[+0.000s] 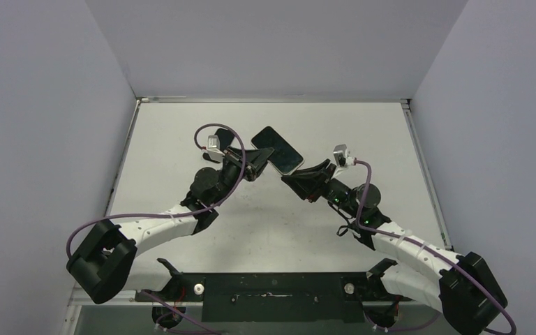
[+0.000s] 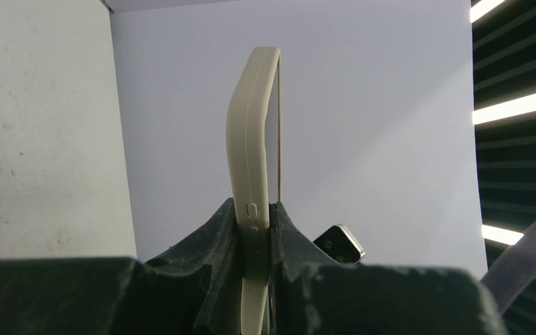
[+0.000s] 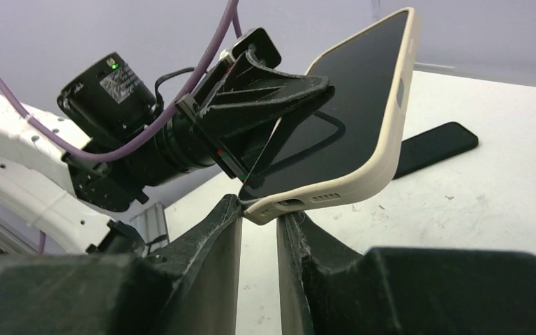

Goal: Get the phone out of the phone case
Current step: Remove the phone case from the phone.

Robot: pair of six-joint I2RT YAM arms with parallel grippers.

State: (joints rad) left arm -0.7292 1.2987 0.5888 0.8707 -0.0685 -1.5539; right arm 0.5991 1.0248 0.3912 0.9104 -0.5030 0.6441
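Phone [image 1: 277,149]: seated in beige phone case [image 2: 248,139], held above tabletop [image 1: 181,139] between both arms. Left jaws clamp the case's side edge; right jaws narrow, pinching its bottom corner. Step: grip set, removal not begun. Next, likely: peel that corner off.

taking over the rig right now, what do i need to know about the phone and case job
Left gripper: shut on the long button edge of the phone case, holding it up off the table.
Right gripper: closed on the case's bottom corner, by the port.
Phone: screen sits inside the case rim; not out yet.
Done: cased phone is in the air, held between both arms.
Left: peel the case off, free the phone, set both down.
Also: a dark flat slab lies on the table beyond; I can't tell what it is.
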